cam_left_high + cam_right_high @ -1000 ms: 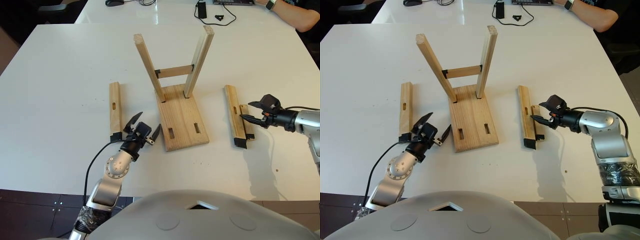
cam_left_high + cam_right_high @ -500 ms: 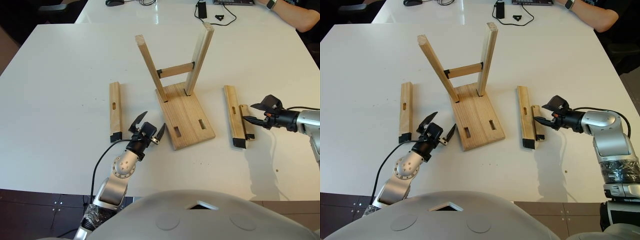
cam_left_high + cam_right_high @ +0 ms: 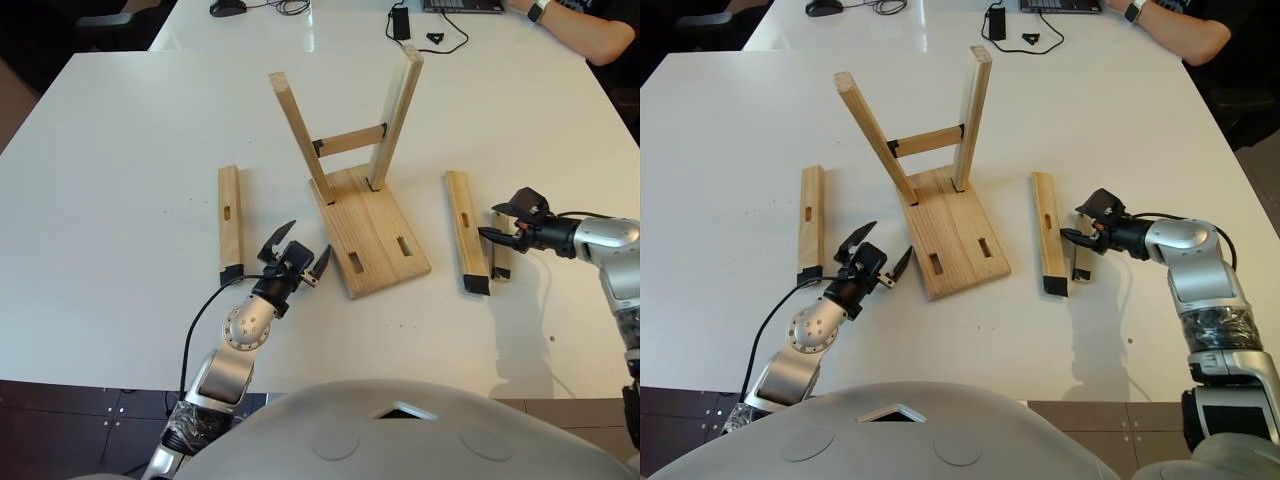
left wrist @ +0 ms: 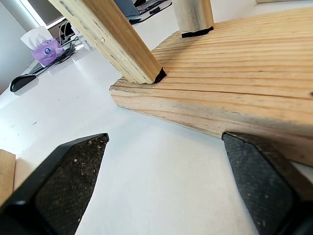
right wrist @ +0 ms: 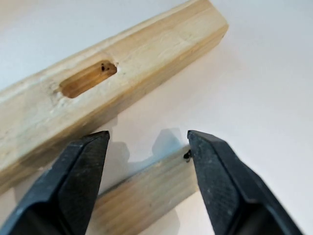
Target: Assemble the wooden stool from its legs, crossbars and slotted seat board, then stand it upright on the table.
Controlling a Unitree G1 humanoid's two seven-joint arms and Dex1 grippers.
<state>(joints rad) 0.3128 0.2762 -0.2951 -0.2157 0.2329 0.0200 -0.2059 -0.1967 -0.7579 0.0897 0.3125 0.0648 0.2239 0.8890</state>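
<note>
Seat board (image 3: 377,236) lies flat on desk (image 3: 120,150), two legs (image 3: 300,135) fitted; left tool (image 3: 302,248) wide open, empty, beside its near-left corner; right tool (image 3: 490,222) open, empty, over loose crossbar (image 3: 500,260) right of board.

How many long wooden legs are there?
4. Leaning leg and upright leg stand in the seat board; left loose leg and right loose leg lie on the table beside it. None seem hidden.
</note>
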